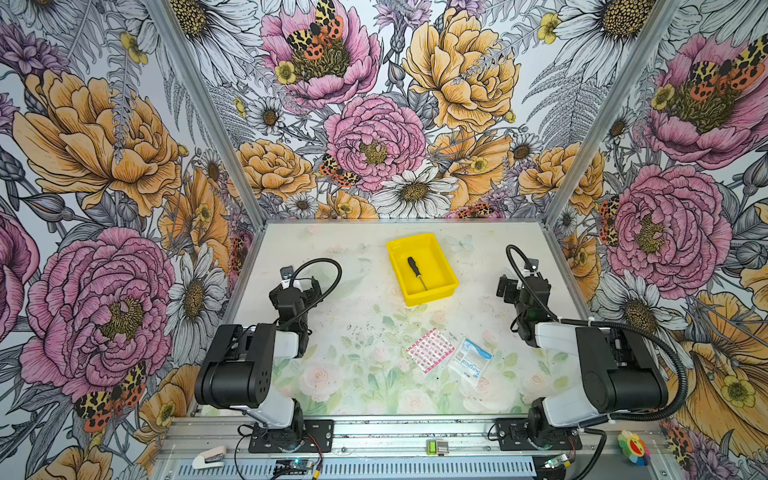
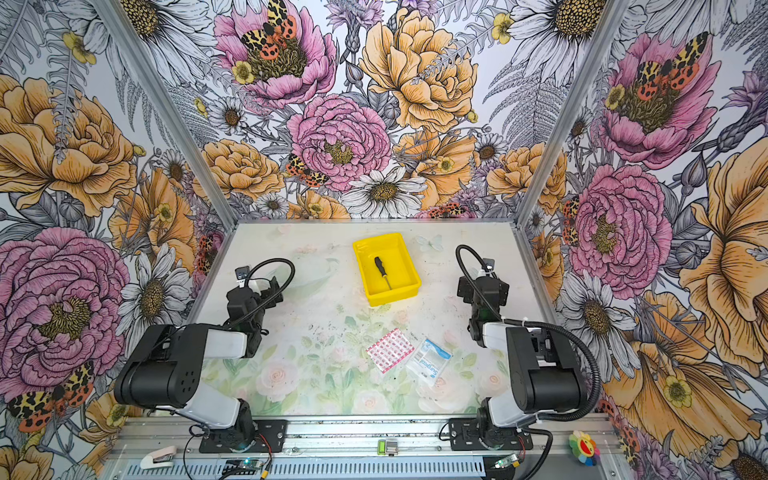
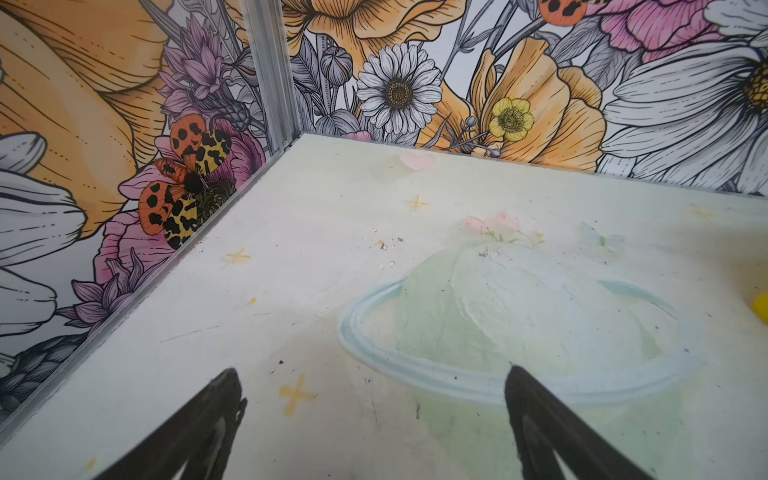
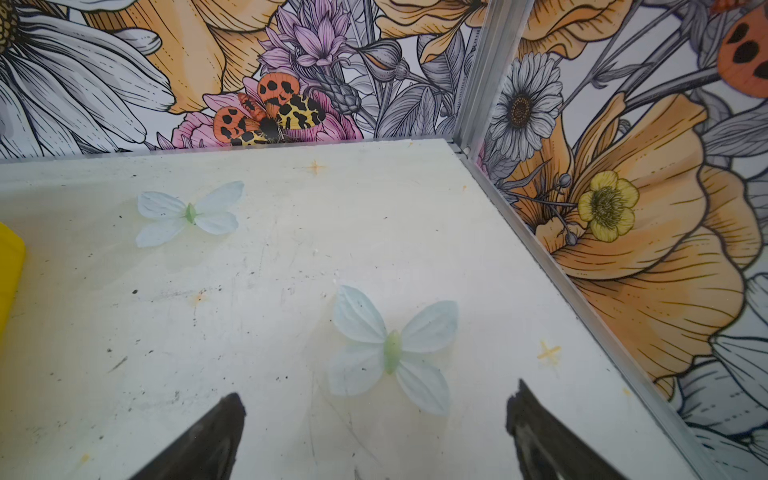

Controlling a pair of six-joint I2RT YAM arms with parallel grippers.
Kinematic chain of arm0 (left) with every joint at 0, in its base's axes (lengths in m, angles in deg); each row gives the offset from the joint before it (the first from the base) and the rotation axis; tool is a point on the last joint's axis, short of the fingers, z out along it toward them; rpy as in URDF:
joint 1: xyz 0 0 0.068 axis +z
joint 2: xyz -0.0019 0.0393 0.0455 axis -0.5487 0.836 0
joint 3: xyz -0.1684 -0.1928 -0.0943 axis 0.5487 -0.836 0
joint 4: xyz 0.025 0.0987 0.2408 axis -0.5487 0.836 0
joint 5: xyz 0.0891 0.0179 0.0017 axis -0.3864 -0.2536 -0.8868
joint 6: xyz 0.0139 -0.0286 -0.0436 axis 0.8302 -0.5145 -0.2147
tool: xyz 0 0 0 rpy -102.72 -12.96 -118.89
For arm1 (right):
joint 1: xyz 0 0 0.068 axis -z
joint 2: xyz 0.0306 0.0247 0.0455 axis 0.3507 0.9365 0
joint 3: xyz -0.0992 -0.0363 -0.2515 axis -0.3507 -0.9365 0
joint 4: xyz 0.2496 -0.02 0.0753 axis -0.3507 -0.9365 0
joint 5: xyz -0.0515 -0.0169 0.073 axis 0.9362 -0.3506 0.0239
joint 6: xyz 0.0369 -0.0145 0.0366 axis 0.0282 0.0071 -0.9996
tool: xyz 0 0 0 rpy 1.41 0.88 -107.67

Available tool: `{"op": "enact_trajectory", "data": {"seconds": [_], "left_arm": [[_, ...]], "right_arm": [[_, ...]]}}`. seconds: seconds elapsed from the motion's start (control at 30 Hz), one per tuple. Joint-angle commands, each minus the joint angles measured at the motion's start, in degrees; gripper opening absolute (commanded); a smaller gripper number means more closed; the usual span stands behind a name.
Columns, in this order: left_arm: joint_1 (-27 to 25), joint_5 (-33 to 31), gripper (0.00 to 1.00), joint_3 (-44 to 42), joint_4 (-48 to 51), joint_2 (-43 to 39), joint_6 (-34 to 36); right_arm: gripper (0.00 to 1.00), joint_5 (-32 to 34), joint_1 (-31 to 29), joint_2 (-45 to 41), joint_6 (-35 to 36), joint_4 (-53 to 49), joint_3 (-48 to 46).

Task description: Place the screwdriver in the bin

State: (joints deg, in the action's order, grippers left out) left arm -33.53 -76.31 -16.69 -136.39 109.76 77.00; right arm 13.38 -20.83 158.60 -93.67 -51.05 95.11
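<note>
In both top views the screwdriver (image 1: 415,271) (image 2: 382,271), black-handled with a thin silver shaft, lies flat inside the yellow bin (image 1: 428,297) (image 2: 392,296) at the back middle of the table. My left gripper (image 1: 307,286) (image 3: 372,374) hovers left of the bin, open and empty, well apart from it. On the other side my right gripper (image 1: 505,289) (image 4: 376,399) is also open and empty. Only a yellow corner of the bin (image 3: 761,307) (image 4: 9,274) shows at the edge of each wrist view.
A pink patterned packet (image 1: 431,349) and a clear surgical packet (image 1: 471,362) lie side by side on the table near the front, right of centre. Floral walls close the table on three sides. A stapler (image 1: 209,457) rests on the front rail.
</note>
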Motion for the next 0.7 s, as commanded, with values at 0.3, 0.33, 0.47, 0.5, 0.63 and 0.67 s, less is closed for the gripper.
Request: {"op": "enact_trajectory", "data": {"seconds": [0.3, 0.33, 0.47, 0.5, 0.63, 0.67], "left_arm": [[-1.08, 0.93, 0.99, -0.12, -4.81, -0.02, 1.8], [-1.07, 0.97, 0.99, -0.2, -4.93, 0.02, 1.85], [-1.63, 1.08, 0.99, -0.38, -5.26, 0.1, 2.52], [-1.84, 1.29, 0.99, -0.41, -5.52, 0.11, 2.85], [-0.61, 5.14, 0.99, 0.2, -4.05, 0.02, 2.47], [-0.63, 5.19, 0.99, 0.23, -4.14, 0.01, 2.42]], "right_arm": [[0.99, -1.61, -0.1, 1.45, 1.0, 12.89, -4.13], [1.0, -1.59, -0.05, 1.36, 0.89, 12.66, -4.06], [0.99, -1.74, 0.01, 1.34, 0.88, 12.69, -4.16], [0.99, -1.68, -0.04, 1.28, 0.86, 12.72, -4.16], [0.99, -1.74, 0.03, 1.32, 0.89, 12.7, -4.14], [1.0, -1.8, 0.05, 1.35, 0.96, 12.73, -4.16]]}}
